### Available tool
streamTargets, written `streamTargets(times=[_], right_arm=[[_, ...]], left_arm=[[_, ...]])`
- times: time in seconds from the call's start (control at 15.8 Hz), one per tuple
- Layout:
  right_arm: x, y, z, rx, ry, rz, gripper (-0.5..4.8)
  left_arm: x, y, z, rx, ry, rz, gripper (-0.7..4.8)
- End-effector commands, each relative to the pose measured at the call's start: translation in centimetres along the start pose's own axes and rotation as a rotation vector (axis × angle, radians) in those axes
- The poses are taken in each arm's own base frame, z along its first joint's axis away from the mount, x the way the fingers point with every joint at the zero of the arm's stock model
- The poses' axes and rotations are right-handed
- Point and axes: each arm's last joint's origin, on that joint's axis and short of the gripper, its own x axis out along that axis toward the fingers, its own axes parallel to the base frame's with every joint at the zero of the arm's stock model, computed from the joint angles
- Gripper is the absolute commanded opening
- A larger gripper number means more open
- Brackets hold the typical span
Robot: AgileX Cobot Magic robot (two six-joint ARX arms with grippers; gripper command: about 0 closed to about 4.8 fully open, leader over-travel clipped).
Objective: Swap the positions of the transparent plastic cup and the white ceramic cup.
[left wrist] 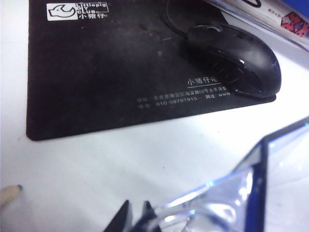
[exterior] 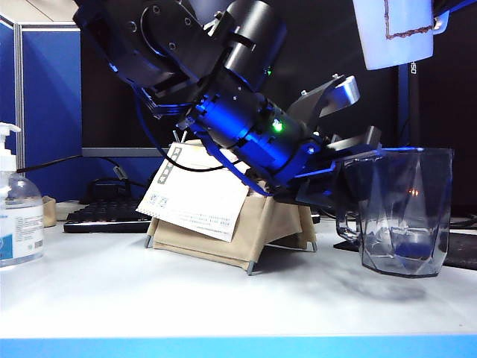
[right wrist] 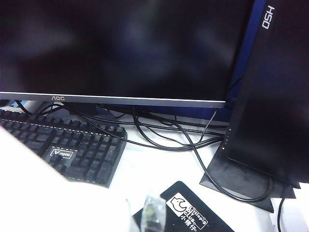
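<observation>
The transparent plastic cup point(exterior: 406, 212) is held just above the white table at the right of the exterior view, its handle turned toward the left arm. My left gripper point(exterior: 354, 153) reaches across to that handle. In the left wrist view the gripper point(left wrist: 136, 216) shows two dark fingertips point(left wrist: 124, 218) a narrow gap apart, with bare table between them and the cup's point(left wrist: 231, 198) clear wall right beside them. The white ceramic cup point(exterior: 393, 30) hangs high at the top right. It fills a corner of the right wrist view point(right wrist: 58, 203), where my right gripper point(right wrist: 140, 217) is shut on it; one translucent fingertip point(right wrist: 153, 216) shows.
A pump bottle point(exterior: 16, 216) stands at the far left. A keyboard point(exterior: 112, 216) and a tan folded stand with a printed sheet point(exterior: 223, 216) sit behind the arm. A black mouse pad point(left wrist: 120, 72) with a mouse point(left wrist: 236, 58) lies beyond the cup. A monitor point(right wrist: 116, 48) rises at the back.
</observation>
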Motion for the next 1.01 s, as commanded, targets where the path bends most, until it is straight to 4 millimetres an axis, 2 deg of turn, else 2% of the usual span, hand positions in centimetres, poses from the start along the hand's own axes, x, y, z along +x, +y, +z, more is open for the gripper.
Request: streamTargets(times=[0.06, 0.19, 0.7, 0.82, 1.01], right_arm=[[-0.4, 0.0, 1.2, 0.016, -0.087, 0.009, -0.06], [-0.4, 0.0, 1.2, 0.016, -0.088, 0.009, -0.06], [-0.4, 0.0, 1.2, 0.016, -0.091, 0.02, -0.06], [-0.4, 0.0, 1.3, 0.016, -0.092, 0.025, -0.06], [-0.5, 0.0, 1.3, 0.016, -0.096, 0.028, -0.06]], left_arm=[[-0.1, 0.0, 0.4, 0.003, -0.028, -0.003, 0.76], [-0.1, 0.0, 0.4, 0.0, -0.028, -0.003, 1.27], [-0.3, 0.0, 0.5, -0.017, -0.009, -0.002, 1.29], [-0.8, 0.0, 0.9, -0.018, -0.006, 0.018, 1.29], [-2.7, -0.2, 2.6, 0.024, -0.033, 0.098, 1.3]])
